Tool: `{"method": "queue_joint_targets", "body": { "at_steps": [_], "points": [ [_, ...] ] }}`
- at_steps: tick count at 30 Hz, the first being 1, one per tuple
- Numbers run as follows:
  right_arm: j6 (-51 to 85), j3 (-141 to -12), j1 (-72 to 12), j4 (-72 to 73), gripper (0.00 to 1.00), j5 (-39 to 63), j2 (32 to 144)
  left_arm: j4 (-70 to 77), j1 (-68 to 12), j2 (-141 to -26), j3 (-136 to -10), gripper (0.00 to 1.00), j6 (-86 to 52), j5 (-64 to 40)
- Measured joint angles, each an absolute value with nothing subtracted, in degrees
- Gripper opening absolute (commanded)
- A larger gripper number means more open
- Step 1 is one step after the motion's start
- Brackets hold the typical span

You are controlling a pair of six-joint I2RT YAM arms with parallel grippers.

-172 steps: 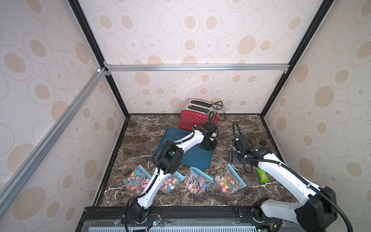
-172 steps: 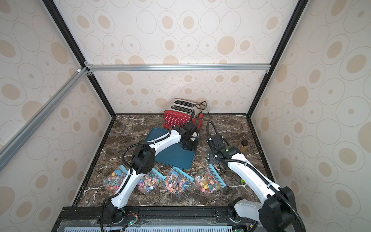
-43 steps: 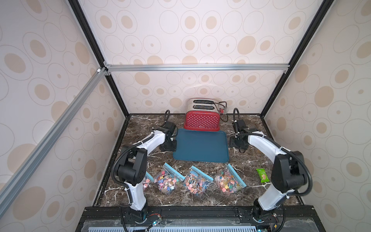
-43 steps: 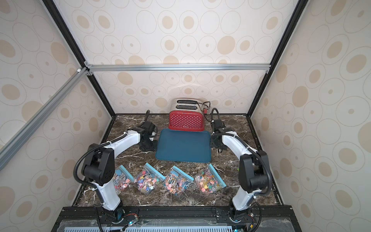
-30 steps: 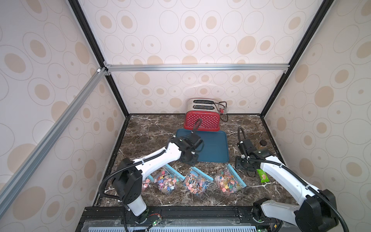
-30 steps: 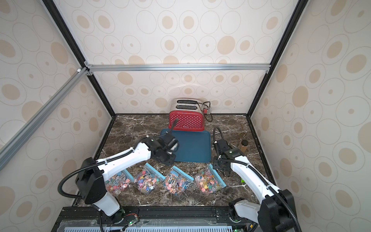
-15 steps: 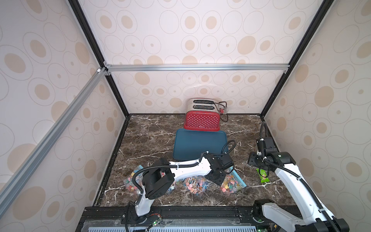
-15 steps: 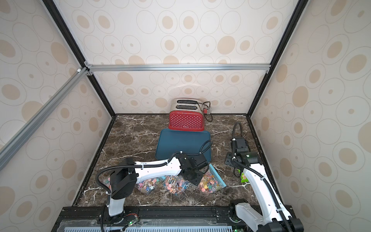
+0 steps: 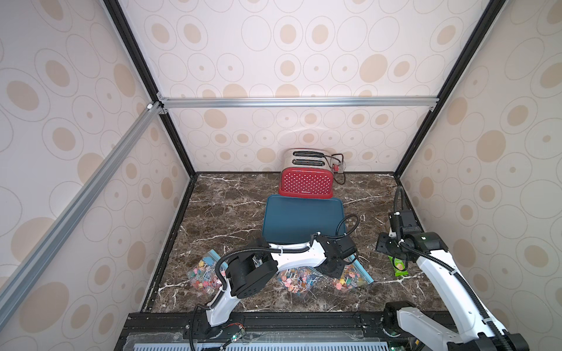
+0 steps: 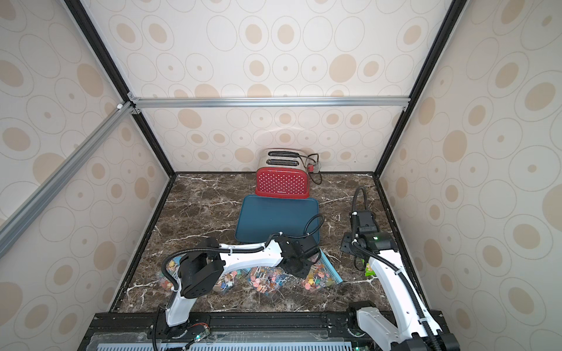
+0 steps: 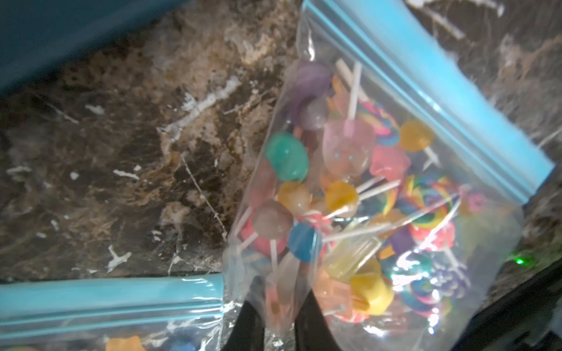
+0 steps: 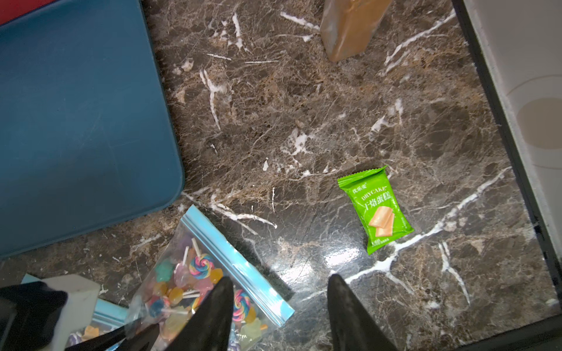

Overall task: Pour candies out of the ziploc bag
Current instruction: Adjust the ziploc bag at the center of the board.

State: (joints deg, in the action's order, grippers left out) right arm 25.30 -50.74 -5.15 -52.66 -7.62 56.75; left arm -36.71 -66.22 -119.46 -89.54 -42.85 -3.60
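Since a second ago my left gripper [image 11: 278,301] has swung from beside the tray [image 9: 301,218] down to the front row, and its fingers have come together. They now clamp the clear film of the bag [image 9: 349,278], the rightmost of four, at the edge opposite its zip strip [image 11: 425,106]. Candies [image 11: 343,194] sit inside, heaped just past my fingertips, white sticks crossing every way. Whether the strip is sealed I cannot tell. The next bag [image 11: 106,297] lies just beside, its strip end almost touching the held bag's edge, so that side is tight.

My right gripper [image 12: 279,277] hangs above the marble [image 12: 273,121] just right of the bag, fingers apart; one fingertip overlaps the strip in the wrist view. Bare marble spreads from the strip to the pack [image 12: 375,209], which lies flat near the right wall.

Farther back, the tray's near corner is close to the strip's far end but apart from it. A brown jar [image 12: 349,27] is by the right wall. Behind the tray, the toaster [image 9: 305,182] sits against the back wall.
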Motion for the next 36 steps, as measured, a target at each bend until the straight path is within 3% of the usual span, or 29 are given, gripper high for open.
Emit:
{"method": "queue_joint_targets", "body": {
  "at_steps": [8,20,22,26,27,31,36],
  "points": [
    [24.8,-50.3,-5.1,-52.6,0.50,-5.3,56.8,-36.9,-64.8,-118.7,-88.2,0.00,-43.3,-0.6],
    [26.7,-43.0,-7.0,-50.2,0.49,8.5,56.7,-45.1,-59.7,-114.5,-88.2,0.00,-36.4,7.1],
    [28.1,-41.4,-8.5,-48.8,0.48,10.0,56.6,-46.9,-59.5,-114.7,-89.1,0.09,-35.0,8.3],
    [30.0,-40.4,-9.8,-47.7,0.48,10.2,56.9,-49.8,-59.5,-114.7,-91.5,0.39,-33.3,8.7],
    [30.3,-40.5,-9.9,-47.5,0.48,9.1,56.9,-50.4,-59.6,-114.7,-92.1,0.41,-32.9,8.6],
    [30.0,-43.3,-7.7,-48.1,0.48,5.1,57.0,-53.2,-60.6,-114.4,-95.0,0.39,-32.6,8.5],
    [27.5,-47.5,1.2,-47.2,0.48,3.6,57.8,-55.8,-64.3,-114.9,-101.9,0.33,-34.4,7.1]
  ]
}}
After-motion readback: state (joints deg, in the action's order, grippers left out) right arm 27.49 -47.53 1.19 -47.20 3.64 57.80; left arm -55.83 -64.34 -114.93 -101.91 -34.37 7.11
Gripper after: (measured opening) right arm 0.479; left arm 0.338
